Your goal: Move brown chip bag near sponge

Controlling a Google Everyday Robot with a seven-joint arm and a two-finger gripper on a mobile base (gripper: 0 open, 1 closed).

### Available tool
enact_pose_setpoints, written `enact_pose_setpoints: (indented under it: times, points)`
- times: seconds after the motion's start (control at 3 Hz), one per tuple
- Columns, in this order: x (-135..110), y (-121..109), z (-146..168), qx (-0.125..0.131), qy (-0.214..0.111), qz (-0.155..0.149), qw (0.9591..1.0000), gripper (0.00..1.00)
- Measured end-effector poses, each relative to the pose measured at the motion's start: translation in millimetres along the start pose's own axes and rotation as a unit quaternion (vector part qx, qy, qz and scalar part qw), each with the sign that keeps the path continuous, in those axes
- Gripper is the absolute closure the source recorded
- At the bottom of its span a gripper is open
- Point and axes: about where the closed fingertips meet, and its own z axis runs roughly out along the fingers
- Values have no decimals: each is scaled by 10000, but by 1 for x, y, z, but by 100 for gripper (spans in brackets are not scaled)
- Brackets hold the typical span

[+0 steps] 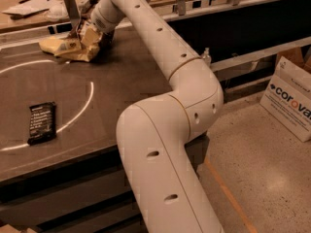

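Observation:
The brown chip bag point(81, 51) lies crumpled on the dark table's far left part, right against the sponge point(51, 45), a pale yellow block on its left. My gripper point(90, 35) is at the end of the long white arm, directly over the bag's right end. It is letting go of the brown chip bag, whose lower edge rests on the table. The bag covers the sponge's right edge.
A small flat black bar wrapper point(42, 122) lies at the table's point(126, 81) front left, on a white painted circle line point(82, 109). A metal post point(72, 14) stands just behind the bag. A Corovan cardboard box point(290, 101) sits on the floor at right.

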Motion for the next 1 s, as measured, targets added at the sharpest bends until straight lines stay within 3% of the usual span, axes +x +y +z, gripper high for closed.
enact_pose_setpoints:
  times: [0.33,0.67,1.0]
  points:
    - [-2,-3,-11,-15,-152,146,9998,2]
    - [0,-1,-26,-24,-240,335,9991,0]
    - [6,-1,-81,-20,-501,607,9969,0]
